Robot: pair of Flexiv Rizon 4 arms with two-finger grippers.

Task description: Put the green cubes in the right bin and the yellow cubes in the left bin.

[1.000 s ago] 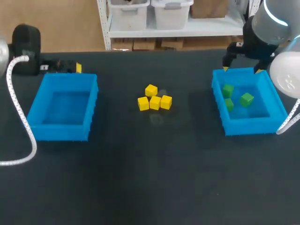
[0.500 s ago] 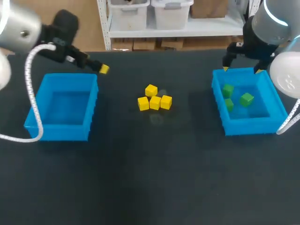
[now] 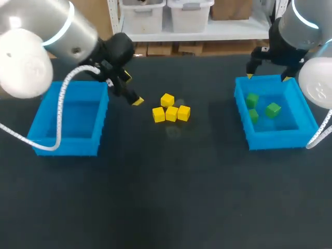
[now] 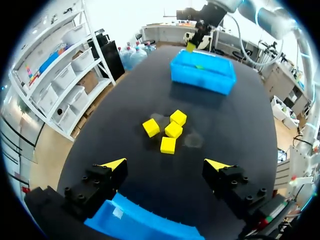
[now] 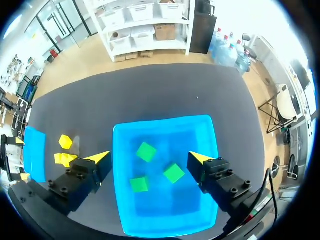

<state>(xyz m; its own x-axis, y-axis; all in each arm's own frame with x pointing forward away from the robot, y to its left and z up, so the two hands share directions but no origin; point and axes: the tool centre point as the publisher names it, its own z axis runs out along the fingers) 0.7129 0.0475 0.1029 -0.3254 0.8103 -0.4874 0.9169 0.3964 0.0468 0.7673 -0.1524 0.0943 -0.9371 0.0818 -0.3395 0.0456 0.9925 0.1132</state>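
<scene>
Left pincer (image 3: pixel 132 90): yellow-tipped fingers stood spread wide and held nothing; it hung over the black matte table (image 3: pixel 166 197), between the left bin and the cluster of cubes.
Right pincer (image 3: pixel 267 77): fingers likewise spread and empty, poised above the far rim of the right bin.
Yellow cubes (image 4: pixel 173 130): four small, sharp-edged yellow cubes lay bunched on the table midway between the bins, three in a touching row and one just behind; in the left wrist view they sat ahead of the fingers.
Green cubes (image 5: pixel 174 172): three small green cubes lay apart from one another inside the right bin.
Left bin (image 3: pixel 67 145): an open-topped blue plastic left bin, with no cube inside.
Right bin (image 3: pixel 275 141): a matching blue plastic right bin.
Handling: the cubes appeared light and rigid, with flat, possibly smooth faces.
Hold: two opposite side faces would suit; an outer cube probably offered the freest approach, since neighbours crowded the middle one.
</scene>
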